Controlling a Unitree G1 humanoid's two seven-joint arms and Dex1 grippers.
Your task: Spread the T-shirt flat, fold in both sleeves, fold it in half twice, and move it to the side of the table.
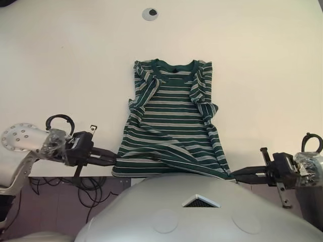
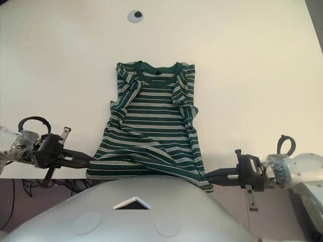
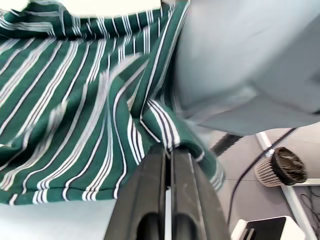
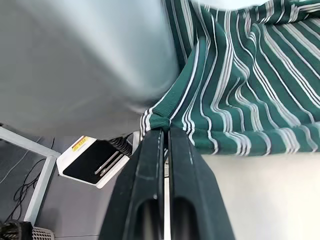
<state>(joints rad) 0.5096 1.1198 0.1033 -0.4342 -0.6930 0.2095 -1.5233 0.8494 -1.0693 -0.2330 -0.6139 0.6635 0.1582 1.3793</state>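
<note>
Left eye view, starting at the table's near edge: the left gripper point(image 1: 112, 160) has its two dark, slim fingers pressed together on the left corner of the T-shirt point(image 1: 171, 126), pinching the ribbed hem point(image 1: 166, 162). The right gripper point(image 1: 234, 176) is clamped the same way on the right hem corner, which hangs just past the table edge (the wrist views show a small bunch of cloth caught at each pair of fingertips). The shirt is a soft knit, dark green with thin white stripes, lying front up in the middle of the smooth, cream table point(image 1: 65, 75) with its hem nearest the robot. Diagonal wrinkles run across the lower body between the two held corners. Farther up, the left sleeve point(image 1: 144, 80) and right sleeve point(image 1: 204, 96) are both folded inward over the chest, the right one crumpled into a long fold. The round green neckline point(image 1: 174, 65) lies at the far end. Well beyond it, a small round grey grommet point(image 1: 150, 14) sits in the tabletop.
</note>
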